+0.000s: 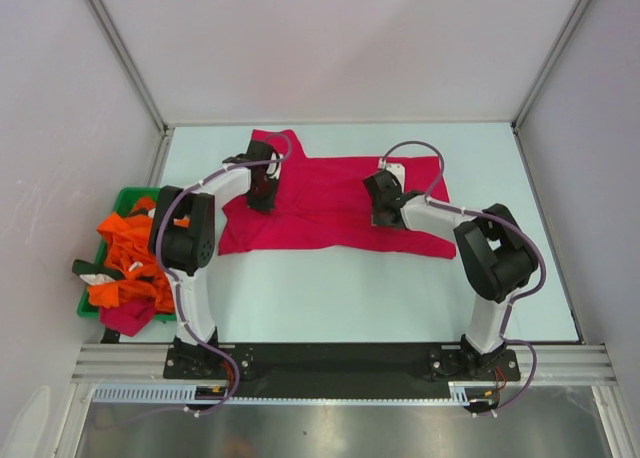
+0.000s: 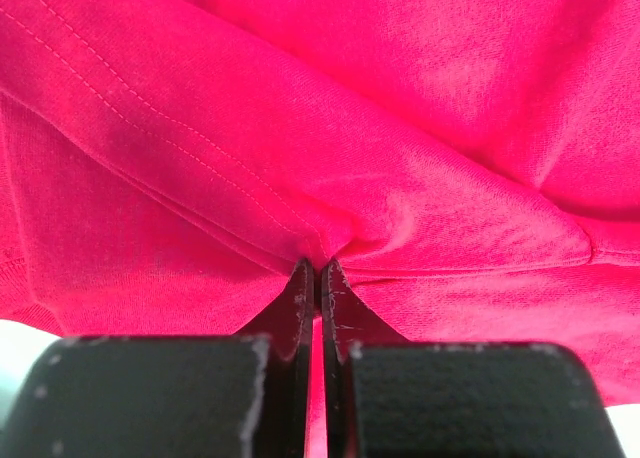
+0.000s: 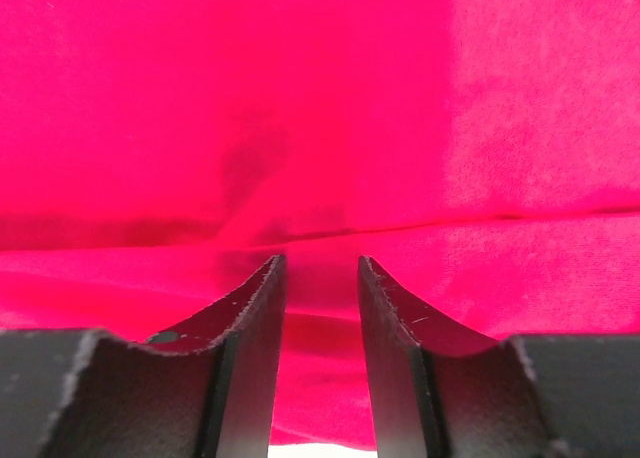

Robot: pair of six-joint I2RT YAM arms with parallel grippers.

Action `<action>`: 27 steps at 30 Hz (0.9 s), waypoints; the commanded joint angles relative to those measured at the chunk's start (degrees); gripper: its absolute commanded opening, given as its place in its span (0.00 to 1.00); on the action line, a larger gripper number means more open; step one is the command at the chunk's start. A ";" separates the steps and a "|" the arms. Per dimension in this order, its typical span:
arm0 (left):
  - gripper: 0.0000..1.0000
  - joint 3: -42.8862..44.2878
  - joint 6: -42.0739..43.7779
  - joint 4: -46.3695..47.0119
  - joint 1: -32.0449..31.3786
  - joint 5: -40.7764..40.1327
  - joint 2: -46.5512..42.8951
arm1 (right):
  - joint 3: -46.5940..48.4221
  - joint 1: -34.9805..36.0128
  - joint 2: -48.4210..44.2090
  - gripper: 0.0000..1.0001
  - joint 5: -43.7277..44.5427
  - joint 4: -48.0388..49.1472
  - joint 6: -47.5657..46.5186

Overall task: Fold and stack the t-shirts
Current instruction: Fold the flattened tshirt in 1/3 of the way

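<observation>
Crimson-pink knit fills both wrist views. Closest in, the left gripper (image 2: 318, 268) has its fingers pressed together on a pinch of the crimson-pink t-shirt (image 1: 325, 203). Creases fan out from the tips, past a stitched hem line. The right gripper (image 3: 322, 263) has its fingers standing apart. Cloth shows in the gap and a soft fold runs across just beyond the tips; whether the tips touch the fabric I cannot tell.

From above, the pale, smooth table (image 1: 330, 288) stretches away from the arm bases. The shirt lies spread across its middle, wider than deep and mostly flat. Its near hem is uneven, and one sleeve pokes out toward the far left. The left gripper sits at the shirt's left end and the right gripper toward its right end. Beyond the shirt, white wall panels (image 1: 340, 48) close the space, with metal posts at the far corners.

Only the overhead view shows the green tray (image 1: 120, 194) at the table's left edge. It is heaped with orange t-shirts (image 1: 130, 243) and a darker pink piece (image 1: 125, 318). Only the wrist views show the weave and stitching.
</observation>
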 commanded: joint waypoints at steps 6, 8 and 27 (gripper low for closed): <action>0.00 1.23 -0.53 -0.54 -0.09 -0.25 -4.61 | -1.55 -0.32 2.50 0.27 -0.40 1.62 3.15; 0.00 3.34 -0.45 -1.07 -0.09 -0.25 -4.43 | -1.73 -0.59 2.68 0.20 -0.93 1.62 3.77; 0.00 36.55 1.05 -10.21 0.00 -0.26 15.24 | -2.17 -1.38 1.19 0.00 -1.45 0.39 3.95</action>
